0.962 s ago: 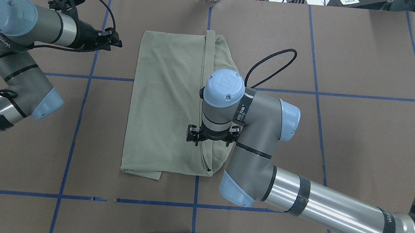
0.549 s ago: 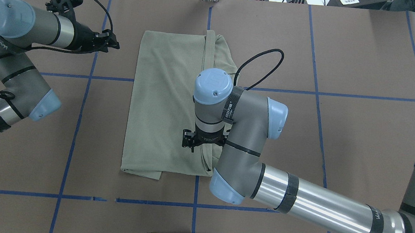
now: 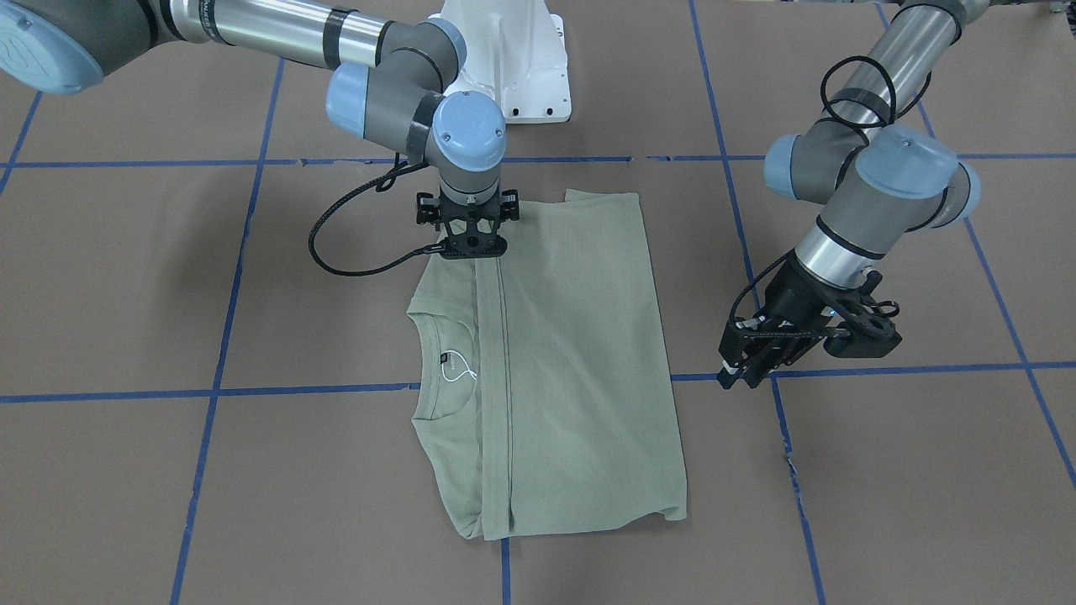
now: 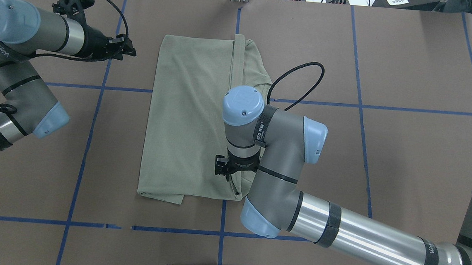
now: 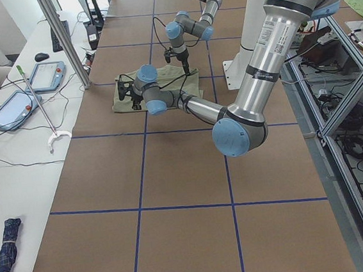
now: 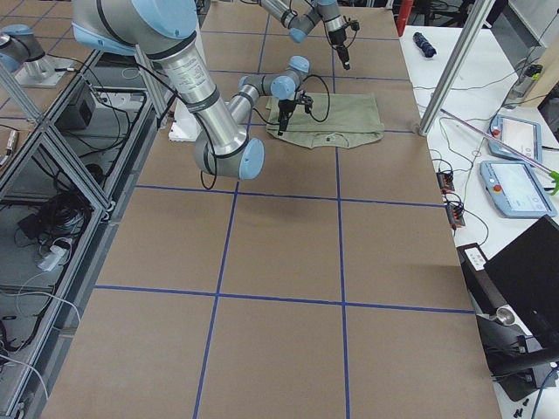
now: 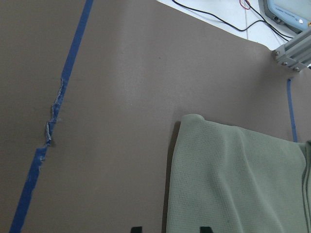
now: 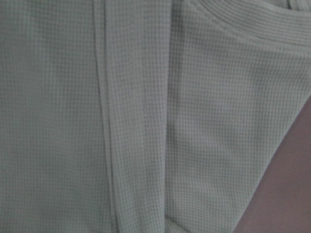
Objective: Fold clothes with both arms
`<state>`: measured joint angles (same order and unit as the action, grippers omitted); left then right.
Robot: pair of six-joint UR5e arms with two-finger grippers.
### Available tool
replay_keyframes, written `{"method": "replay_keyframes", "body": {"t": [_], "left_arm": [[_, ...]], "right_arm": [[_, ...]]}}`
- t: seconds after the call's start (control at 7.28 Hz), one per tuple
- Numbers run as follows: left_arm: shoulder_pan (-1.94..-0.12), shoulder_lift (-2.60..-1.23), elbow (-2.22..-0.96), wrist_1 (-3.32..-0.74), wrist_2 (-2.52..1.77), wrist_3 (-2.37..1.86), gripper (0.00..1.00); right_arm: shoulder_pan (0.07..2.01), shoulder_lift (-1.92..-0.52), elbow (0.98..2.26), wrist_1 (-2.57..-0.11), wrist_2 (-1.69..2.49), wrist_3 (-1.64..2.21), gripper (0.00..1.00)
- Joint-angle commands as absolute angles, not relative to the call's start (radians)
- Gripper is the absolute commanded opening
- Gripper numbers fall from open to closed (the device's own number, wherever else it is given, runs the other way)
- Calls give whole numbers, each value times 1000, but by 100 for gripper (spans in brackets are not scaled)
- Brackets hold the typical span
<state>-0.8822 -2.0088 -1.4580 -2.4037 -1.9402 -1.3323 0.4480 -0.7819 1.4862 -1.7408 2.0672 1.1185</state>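
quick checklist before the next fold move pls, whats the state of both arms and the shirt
1. right gripper over the shirt near its collar: ok
2. right grip on the fabric: cannot tell, the point where its fingers would pinch can't be made out
3. left gripper clear of the shirt, over bare table: ok
4. left fingers open: ok
5. hem layers lined up: not ok, one layer juts past the other

1. Shirt (image 3: 572, 378): sage green, fine ribbed knit; white string tag (image 3: 458, 370).
2. Worktop (image 4: 416, 170): brown, crossed by a grid of blue tape lines (image 4: 387, 108).
3. Right arm (image 4: 337, 231) and left arm (image 4: 23, 88): silver-grey, light-blue joint caps, black cables.
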Motion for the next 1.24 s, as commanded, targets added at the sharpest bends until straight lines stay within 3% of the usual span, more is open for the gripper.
{"method": "replay_keyframes", "body": {"t": [0.0,0.27,0.41,0.82,1.1], "left_arm": [[-882,-2010,-1457,-2404,-1939,-1333,50],[-882,-2014,-1459,-2404,-1940,-1333,50],[-884,-2017,-1459,-2404,-1940,-1333,50],[-884,-2017,-1471,-2404,-1948,-1335,50],[-891,-2013,-1493,-2404,-1974,-1336,50]], "right_arm": [[446,-866,1543,-1764,2059,1101,100],[497,-1090,1812,-1871,2059,929,100],[505,-1072,1850,-1972,2056,881,100],[505,-938,1797,-1962,2007,882,100],[506,-827,1651,-1820,1946,891,100]]}}
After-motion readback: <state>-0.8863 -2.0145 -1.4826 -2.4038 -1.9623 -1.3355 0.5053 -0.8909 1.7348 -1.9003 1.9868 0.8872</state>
